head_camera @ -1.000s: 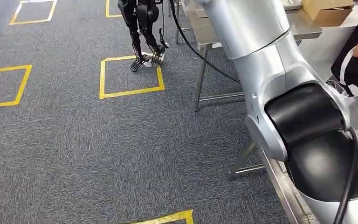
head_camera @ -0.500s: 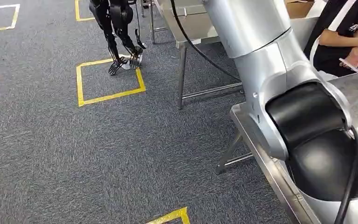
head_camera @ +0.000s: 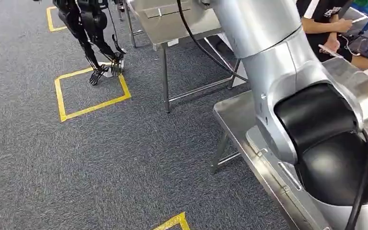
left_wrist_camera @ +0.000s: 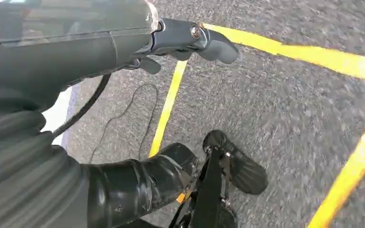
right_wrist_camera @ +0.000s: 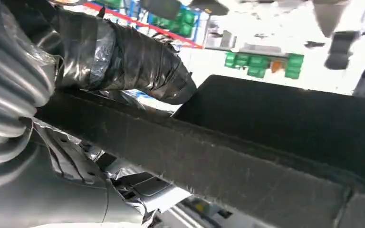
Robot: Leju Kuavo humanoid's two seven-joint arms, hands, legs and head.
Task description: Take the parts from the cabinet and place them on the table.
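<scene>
Two hands appear in the wrist views, while the head view gives the room. In the right wrist view the right hand (right_wrist_camera: 90, 61) holds a dark part (right_wrist_camera: 275, 142). Its taped thumb (right_wrist_camera: 138, 61) lies over the part's long upper edge, and the fingers are hidden beneath it. The part is a box-like, black, rough-faced piece that crosses that picture from the hand outward, raised in the air against bright shelving with green bins (right_wrist_camera: 259, 64).

In the left wrist view the left hand (left_wrist_camera: 90, 52) holds nothing. Its fingers (left_wrist_camera: 216, 45) reach out straight, well apart from the thick thumb (left_wrist_camera: 138, 183), above grey carpet (left_wrist_camera: 290, 109) marked with yellow tape (left_wrist_camera: 166, 111).

The head view shows the silver right arm (head_camera: 287, 72) rising across the right side, its black elbow cover large in the foreground and a black cable (head_camera: 196, 40) running along it. Just below and beside the arm stands a steel table (head_camera: 237, 117), its near corner bare. A second steel table (head_camera: 172, 24) stands farther off, apart from the first. Beyond the near table a person (head_camera: 323, 21) sits with a phone in hand, and a tablet (head_camera: 364, 45) lies beside them. To the left another robot (head_camera: 88, 28), dark-legged, stands at the far edge of a yellow taped square (head_camera: 60, 93) on the carpet.
</scene>
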